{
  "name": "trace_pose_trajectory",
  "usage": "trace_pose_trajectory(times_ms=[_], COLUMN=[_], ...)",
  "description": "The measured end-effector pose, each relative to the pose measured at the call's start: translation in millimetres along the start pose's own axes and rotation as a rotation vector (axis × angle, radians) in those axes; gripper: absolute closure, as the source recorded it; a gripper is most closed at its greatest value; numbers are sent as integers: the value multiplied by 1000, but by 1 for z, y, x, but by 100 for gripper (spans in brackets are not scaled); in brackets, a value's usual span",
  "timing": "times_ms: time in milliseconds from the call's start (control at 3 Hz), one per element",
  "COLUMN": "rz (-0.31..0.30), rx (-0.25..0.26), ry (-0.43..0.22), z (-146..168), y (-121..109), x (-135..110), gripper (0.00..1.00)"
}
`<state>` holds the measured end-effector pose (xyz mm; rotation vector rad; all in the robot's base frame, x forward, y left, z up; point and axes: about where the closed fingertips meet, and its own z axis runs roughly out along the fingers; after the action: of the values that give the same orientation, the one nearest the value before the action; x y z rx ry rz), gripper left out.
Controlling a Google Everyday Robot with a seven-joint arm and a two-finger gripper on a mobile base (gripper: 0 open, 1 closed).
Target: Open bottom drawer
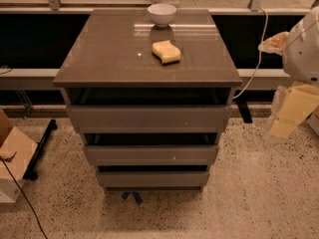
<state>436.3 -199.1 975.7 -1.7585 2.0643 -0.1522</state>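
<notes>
The bottom drawer is the lowest and narrowest of three grey-brown handleless fronts in a low cabinet at the centre of the camera view. A dark gap shows above its front. The middle drawer and the top drawer stand above it, each with a dark gap over it. My gripper shows as cream-coloured parts at the right edge, below the white rounded arm. It hangs to the right of the cabinet higher than the top drawer, apart from every drawer.
A white bowl and a yellow sponge sit on the cabinet top. A cardboard box and a black bar lie on the speckled floor at left. A white cable hangs at right. A dark shelf runs behind.
</notes>
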Motion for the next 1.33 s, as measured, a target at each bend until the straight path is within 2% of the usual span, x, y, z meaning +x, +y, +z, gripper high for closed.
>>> trace_pose_trajectory(times_ms=[333,667,1000,1333], rz=[-5,18,18,18], rx=[28,11,-5,-5], ry=[-25,-31,-18,-18], z=[28,80,118,118], y=[1,-3,2,2], x=[-5,0,3,3], gripper=[0,0,0,0])
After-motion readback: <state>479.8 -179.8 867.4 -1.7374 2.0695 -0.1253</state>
